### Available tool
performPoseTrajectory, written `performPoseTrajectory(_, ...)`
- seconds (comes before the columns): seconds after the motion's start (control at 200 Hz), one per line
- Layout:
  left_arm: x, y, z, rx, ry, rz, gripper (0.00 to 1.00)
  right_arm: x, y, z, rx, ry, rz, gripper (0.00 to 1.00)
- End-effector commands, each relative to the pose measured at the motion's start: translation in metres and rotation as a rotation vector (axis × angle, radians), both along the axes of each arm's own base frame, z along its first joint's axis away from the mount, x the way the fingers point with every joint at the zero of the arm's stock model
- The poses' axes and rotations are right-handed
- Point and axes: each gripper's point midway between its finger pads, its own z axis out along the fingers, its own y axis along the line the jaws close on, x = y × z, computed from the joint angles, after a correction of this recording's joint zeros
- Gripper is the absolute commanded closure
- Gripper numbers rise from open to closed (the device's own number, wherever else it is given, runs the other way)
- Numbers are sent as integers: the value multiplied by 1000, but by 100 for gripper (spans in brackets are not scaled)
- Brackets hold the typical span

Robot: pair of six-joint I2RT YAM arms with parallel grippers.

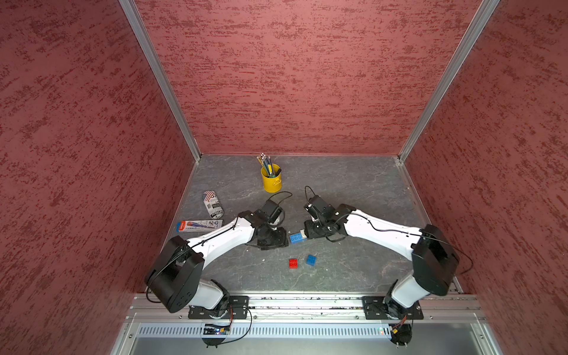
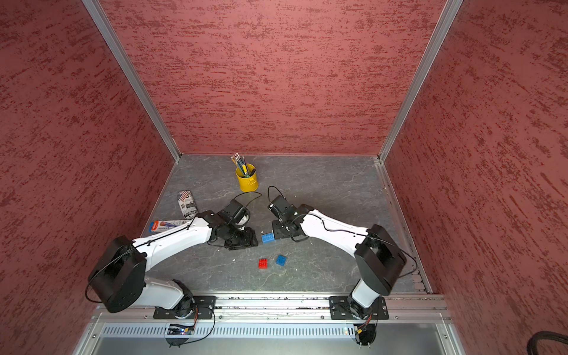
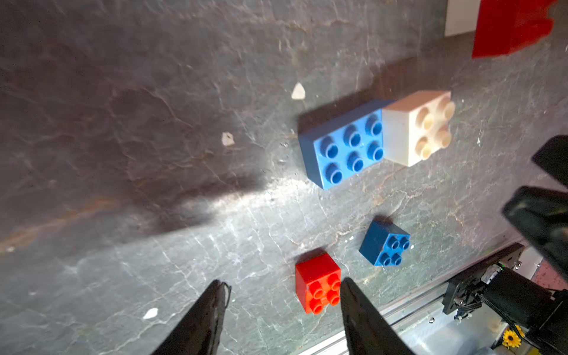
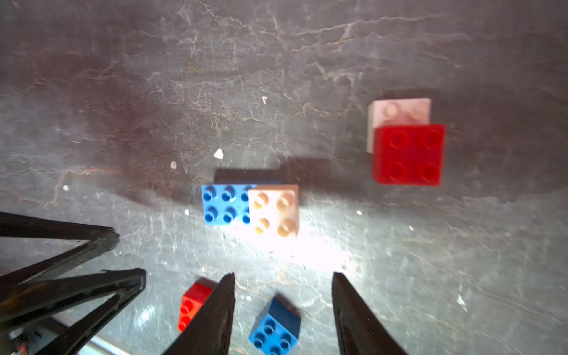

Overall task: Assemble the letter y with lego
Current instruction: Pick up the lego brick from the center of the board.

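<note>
Lego [image 3: 344,144] — studded, blocky, glossy plastic

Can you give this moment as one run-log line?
left gripper: open, empty | right gripper: open, empty | white brick: on long blue brick | red brick, small blue brick: loose

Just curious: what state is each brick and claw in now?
Long blue brick: flat, white brick atop one end.
Lone red brick: loose.
Small blue brick: loose.
Stacked red brick: atop second white brick.
Left gripper: open, empty.
Right gripper: open, empty.
</note>
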Motion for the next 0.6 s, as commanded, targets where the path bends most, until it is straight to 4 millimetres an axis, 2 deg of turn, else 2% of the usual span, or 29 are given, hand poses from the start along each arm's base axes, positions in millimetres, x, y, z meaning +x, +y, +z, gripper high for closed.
performPoseTrajectory(0.0,-14,-8,5,-12,33,5,39,-9,7,13,132,-40,59,48)
performPoseTrajectory(0.21,-33,-24,-1,38,55,9,39,-67,5,-1,304,101,180,50)
performPoseTrajectory(0.336,-41,-33,-9,86,69,22,39,-78,-7,-7,296,109,173,50)
performPoseTrajectory(0.596,-51,-39,-31,235,73,73,40,-81,-16,-14,254,97,196,50)
